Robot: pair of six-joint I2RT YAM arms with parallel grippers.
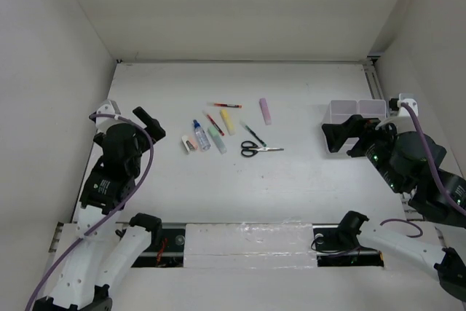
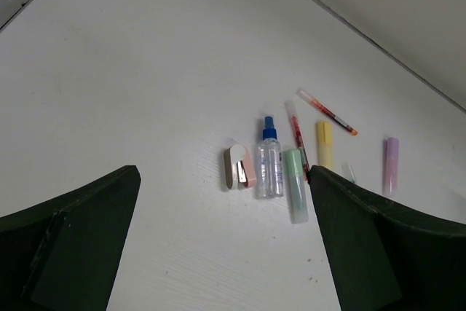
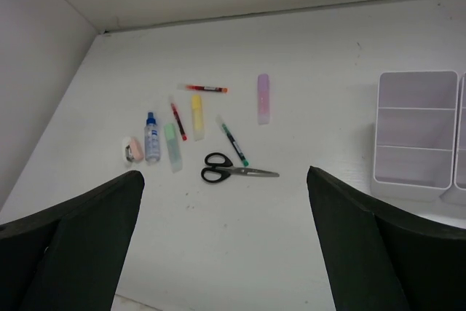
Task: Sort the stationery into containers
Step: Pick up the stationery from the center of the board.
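Observation:
The stationery lies in a loose group mid-table: black-handled scissors (image 1: 261,150) (image 3: 234,172), a pink marker (image 1: 265,111), a yellow marker (image 1: 228,121), a pale green marker (image 1: 217,139) (image 2: 295,184), a blue-capped clear bottle (image 1: 201,136) (image 2: 269,164), a small pink and white stapler, two red pens (image 1: 226,105) (image 1: 215,124) and a dark pen (image 1: 253,135). The white containers (image 1: 355,113) (image 3: 413,136) stand at the right. My left gripper (image 1: 148,123) (image 2: 222,202) hangs open left of the group. My right gripper (image 1: 348,138) (image 3: 225,198) is open just in front of the containers. Both hold nothing.
White walls close in the table on the left, back and right. A metal rail (image 1: 373,81) runs along the right edge behind the containers. A taped strip (image 1: 247,245) lies along the near edge between the arm bases.

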